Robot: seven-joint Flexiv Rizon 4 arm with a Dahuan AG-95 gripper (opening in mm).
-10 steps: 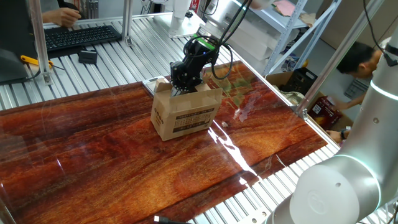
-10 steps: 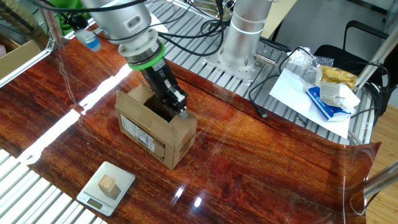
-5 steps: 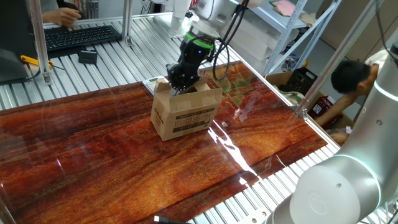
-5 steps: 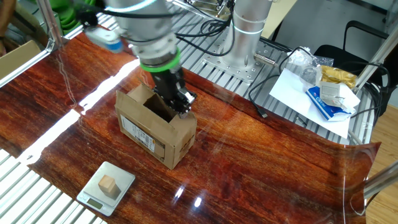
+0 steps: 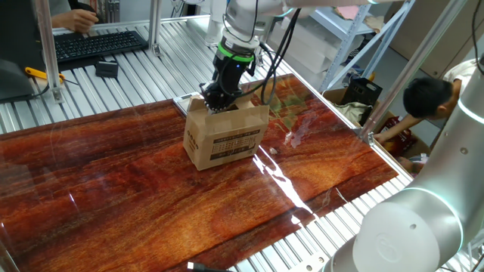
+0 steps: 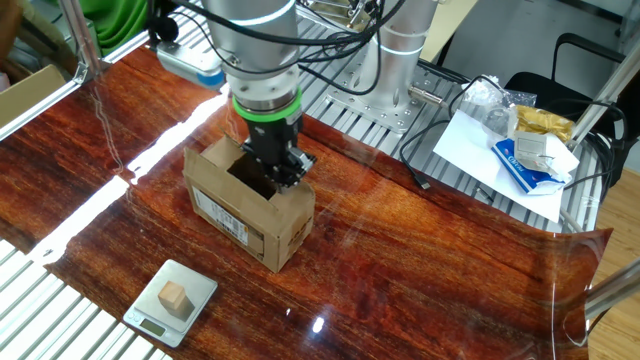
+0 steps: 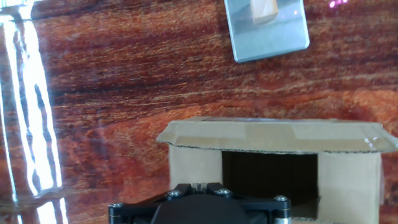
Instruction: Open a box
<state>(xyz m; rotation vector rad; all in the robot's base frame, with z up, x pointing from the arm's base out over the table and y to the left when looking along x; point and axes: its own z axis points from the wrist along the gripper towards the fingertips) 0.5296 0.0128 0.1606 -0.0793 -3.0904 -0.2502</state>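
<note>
The box [image 5: 227,138] is a small brown carton with black print on its long side, standing on the red-brown wooden table [image 5: 113,174]. Its top flaps stand up and its dark inside shows in the other fixed view, where the box [image 6: 245,212] sits under the arm. My gripper [image 5: 213,108] is shut and points down at the box's top, its tip at the rim by the far side. In the other fixed view the gripper [image 6: 284,176] is over the end flap, beside the opening. In the hand view the shut gripper [image 7: 199,184] sits before the box [image 7: 273,146].
A small silver scale [image 6: 172,297] with a wooden cube lies near the box toward the table's edge; the scale [image 7: 267,25] also shows in the hand view. Papers and a blue packet [image 6: 525,145] lie beside the arm's base [image 6: 385,70]. A keyboard [image 5: 98,44] and a crouching person [image 5: 427,94] are off the table.
The arm has swung from a slant to nearly upright over the box, and the wrist has turned. The gripper's tip stays at the box's top; the box has barely moved.
</note>
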